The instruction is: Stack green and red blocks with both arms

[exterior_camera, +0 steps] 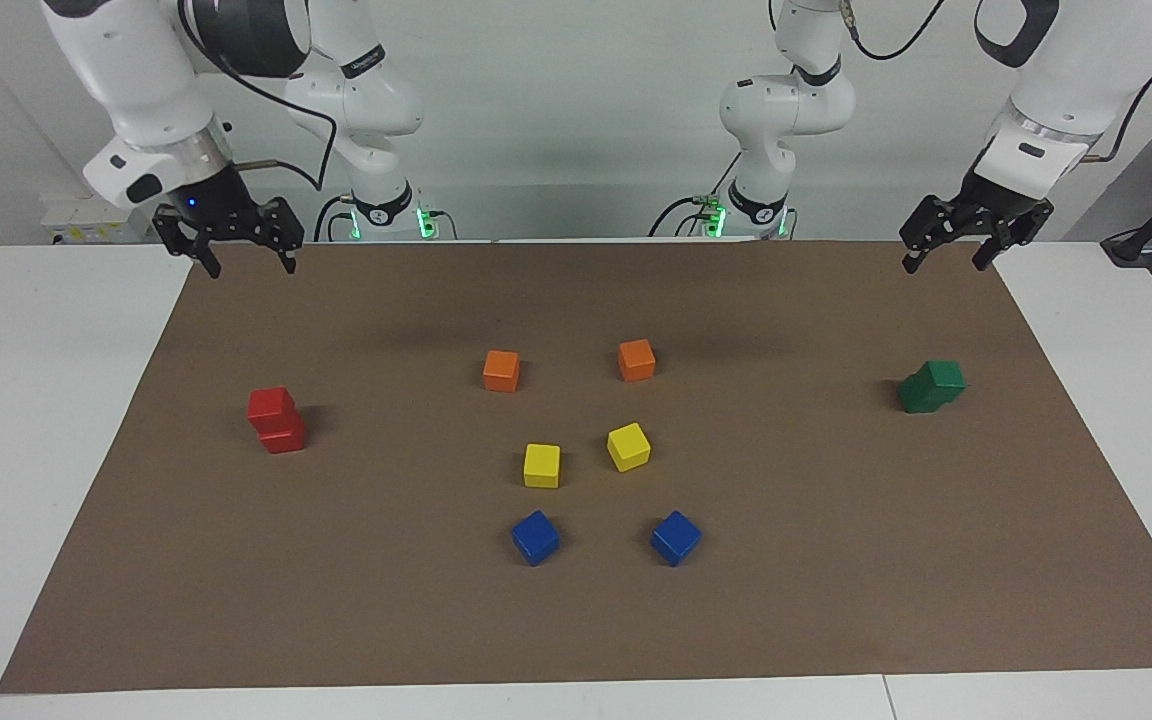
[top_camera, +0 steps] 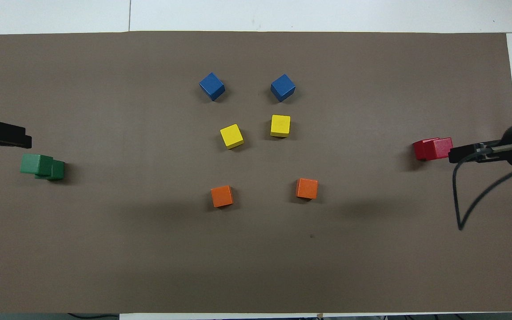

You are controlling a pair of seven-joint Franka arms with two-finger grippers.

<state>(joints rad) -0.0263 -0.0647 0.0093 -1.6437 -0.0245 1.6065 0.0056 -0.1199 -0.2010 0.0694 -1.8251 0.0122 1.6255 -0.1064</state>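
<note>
I read the right gripper [exterior_camera: 246, 262] as raised over the middle of the mat's right-arm end; its fingers are spread wide and hold nothing. The left gripper [exterior_camera: 944, 258] hangs over the matching place at the left arm's end, fingers likewise spread and empty. Neither gripper touches a block.

Below the right gripper I find the red blocks [exterior_camera: 276, 420]: one sits on the other, the upper cube slightly offset and turned, both on the brown mat [exterior_camera: 836, 600] toward the right arm's end. Below the left gripper I find the green blocks [exterior_camera: 932, 386]: also one on the other, the upper cube overhanging the lower, toward the left arm's end.

Between the two stacks, in mid-mat, I count six single cubes in three pairs. The orange cubes [exterior_camera: 501, 371] lie nearest the robots, the yellow cubes [exterior_camera: 542, 465] farther out, and the blue cubes [exterior_camera: 535, 537] farthest. All six stand apart from each other and well apart from both stacks.
</note>
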